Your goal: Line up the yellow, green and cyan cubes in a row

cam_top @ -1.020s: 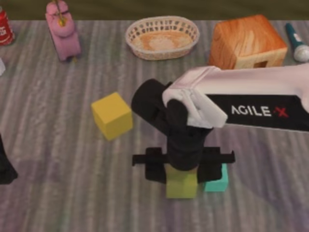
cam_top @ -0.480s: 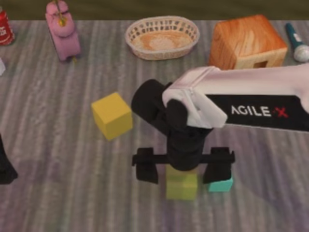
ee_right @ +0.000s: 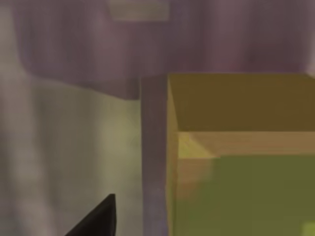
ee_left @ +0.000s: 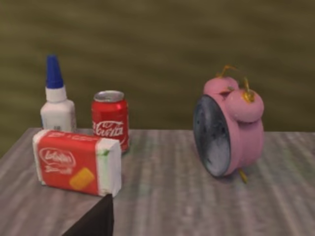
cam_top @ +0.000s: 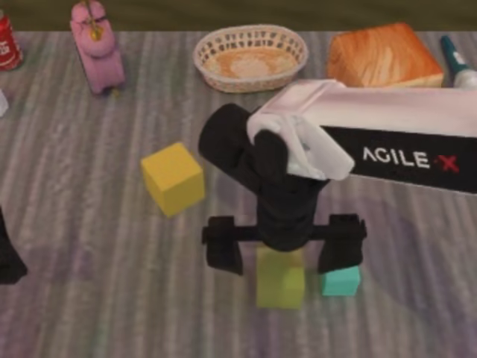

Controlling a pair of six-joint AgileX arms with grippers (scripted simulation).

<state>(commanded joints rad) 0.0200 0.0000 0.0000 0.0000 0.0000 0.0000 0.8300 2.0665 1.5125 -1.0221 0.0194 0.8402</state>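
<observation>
- Right gripper [cam_top: 285, 253] spread wide, released, hovering lower-centre over green cube [cam_top: 280, 280]
- cyan cube [cam_top: 341, 281] sits just right of it, prob the row's start
- yellow cube [cam_top: 173, 178] mid-left, apart
- left arm parked, left edge, claw partly seen

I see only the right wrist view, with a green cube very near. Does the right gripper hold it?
Observer: No. In the top view the right gripper is open above the green cube.
Operator: Where is the cyan cube?
Observer: The cyan cube sits just right of the green one.
Operator: And the yellow cube?
Observer: The yellow cube lies apart, farther left and back, not in the row. The left gripper is parked at the table's left edge.
</observation>
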